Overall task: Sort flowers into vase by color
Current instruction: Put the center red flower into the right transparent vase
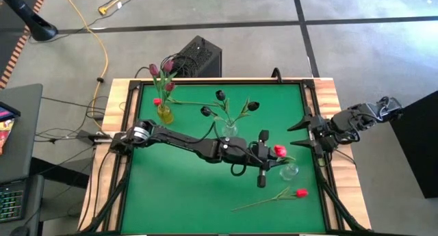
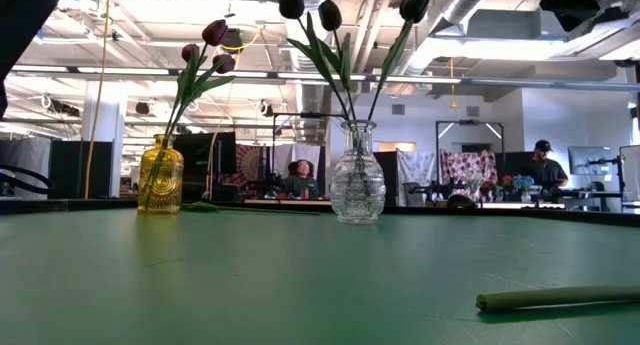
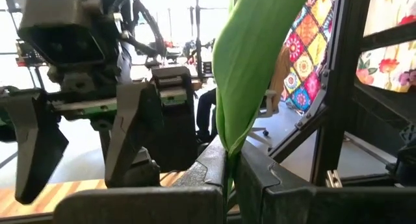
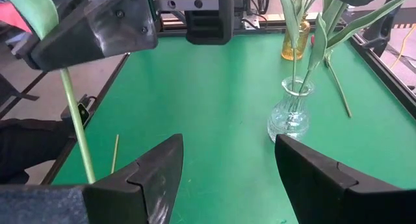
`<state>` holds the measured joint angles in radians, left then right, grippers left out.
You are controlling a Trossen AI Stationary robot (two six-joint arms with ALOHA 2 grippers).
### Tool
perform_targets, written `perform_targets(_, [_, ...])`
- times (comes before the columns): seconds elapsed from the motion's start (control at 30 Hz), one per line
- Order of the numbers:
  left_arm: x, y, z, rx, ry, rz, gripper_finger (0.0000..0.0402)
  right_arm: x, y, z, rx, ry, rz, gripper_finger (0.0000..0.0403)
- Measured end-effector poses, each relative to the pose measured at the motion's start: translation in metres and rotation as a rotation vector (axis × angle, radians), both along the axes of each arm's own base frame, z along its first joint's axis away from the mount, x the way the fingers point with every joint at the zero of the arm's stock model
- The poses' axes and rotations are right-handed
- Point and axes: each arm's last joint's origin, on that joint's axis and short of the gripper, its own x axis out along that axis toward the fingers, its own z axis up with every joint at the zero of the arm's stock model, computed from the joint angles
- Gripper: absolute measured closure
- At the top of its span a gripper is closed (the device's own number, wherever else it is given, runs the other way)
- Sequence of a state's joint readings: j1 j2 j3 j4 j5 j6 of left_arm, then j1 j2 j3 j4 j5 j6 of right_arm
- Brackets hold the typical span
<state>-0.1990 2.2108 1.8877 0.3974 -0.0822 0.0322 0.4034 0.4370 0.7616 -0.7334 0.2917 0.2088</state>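
A green felt-like mat (image 1: 191, 195) covers the wood-edged table (image 1: 342, 195); an open workshop with people at desks lies beyond. The left gripper (image 1: 268, 156), near the right edge, is clamped on a red tulip (image 1: 280, 151) over a small clear vase (image 1: 289, 171). Another red tulip (image 1: 300, 193) lies flat toward the near right corner, stem running leftward. The right gripper (image 1: 301, 135) waits at the right edge, fingers spread wide.

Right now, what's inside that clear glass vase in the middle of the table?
The clear vase holds three dark-headed tulips on green stems. Patterned glass blurs the stem ends; I cannot tell whether it holds water.
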Motion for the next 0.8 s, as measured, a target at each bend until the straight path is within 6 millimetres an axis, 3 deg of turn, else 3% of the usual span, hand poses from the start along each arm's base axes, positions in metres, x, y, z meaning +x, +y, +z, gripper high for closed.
perform_targets(0.8, [0.002, 0.011, -0.005, 0.009, 0.05, 0.025, 0.0402, 0.0, 0.0, 0.0, 0.0, 0.0, -0.001, 0.0133])
